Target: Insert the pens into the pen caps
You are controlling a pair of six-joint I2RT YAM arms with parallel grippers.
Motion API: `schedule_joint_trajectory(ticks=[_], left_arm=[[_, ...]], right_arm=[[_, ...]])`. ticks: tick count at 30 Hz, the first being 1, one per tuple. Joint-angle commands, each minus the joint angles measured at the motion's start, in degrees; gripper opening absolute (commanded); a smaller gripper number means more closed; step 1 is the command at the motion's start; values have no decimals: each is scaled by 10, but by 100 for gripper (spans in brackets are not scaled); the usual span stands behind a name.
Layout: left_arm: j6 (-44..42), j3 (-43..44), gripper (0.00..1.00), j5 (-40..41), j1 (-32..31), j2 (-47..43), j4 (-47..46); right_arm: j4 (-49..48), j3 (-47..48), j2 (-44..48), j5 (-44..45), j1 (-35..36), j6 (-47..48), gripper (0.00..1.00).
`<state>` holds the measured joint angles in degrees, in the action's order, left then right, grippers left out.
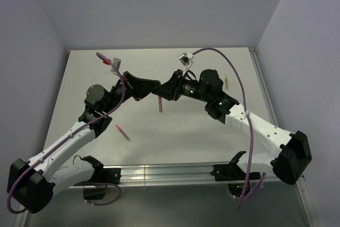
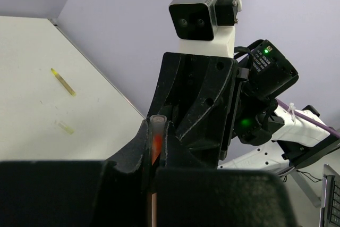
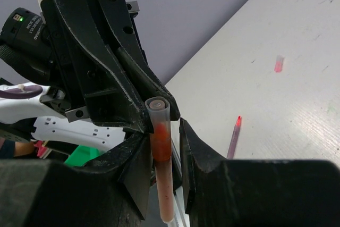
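Jaws of both my arms meet in mid-air over the counter (image 1: 202,131), sharing one red pen (image 3: 161,174) that hangs upright between them. My left jaws are pinched fully shut on that pen near its upper end, which is why it hangs vertical with nothing beneath it. My right jaws flank the same stretch from the opposite side, parted a little. One finger (image 3: 139,152) lies against the barrel and a thin gap shows at the other, so they appear to carry none of the weight.

A clear pale cap (image 3: 159,109) sits over the pen's top, with orange-red showing through its wall. By my judgement this cap is on, and a two-sided hold suits pressing the parts together along one line. How deep the cap has gone I cannot tell.

Work remains on the counter. A second red pen (image 1: 122,132) lies flat to the left of the held pen and nearer my bases. A tan pen (image 1: 226,82) lies to the held pen's right, farther back. A pale pink cap (image 3: 278,63) and a pale yellow-green cap (image 2: 66,127) lie loose, well apart from the held pen. Next, I judge, comes setting this pen down and pairing those.
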<state>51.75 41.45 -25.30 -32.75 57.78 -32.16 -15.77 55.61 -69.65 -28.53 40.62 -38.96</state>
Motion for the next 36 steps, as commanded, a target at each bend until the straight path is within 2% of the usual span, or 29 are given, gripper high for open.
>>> schedule_joint_trajectory(ticks=[1, 13, 36], left_arm=[[-1, 4, 0, -59, -13, -15, 16], [-6, 7, 0, -20, -7, -30, 38], [4, -1, 0, -10, 18, -36, 36]], right_arm=[[-56, 33, 17, 62, -16, 2, 33], [-44, 26, 23, 43, -9, 13, 43], [-25, -16, 31, 16, 37, 17, 43]])
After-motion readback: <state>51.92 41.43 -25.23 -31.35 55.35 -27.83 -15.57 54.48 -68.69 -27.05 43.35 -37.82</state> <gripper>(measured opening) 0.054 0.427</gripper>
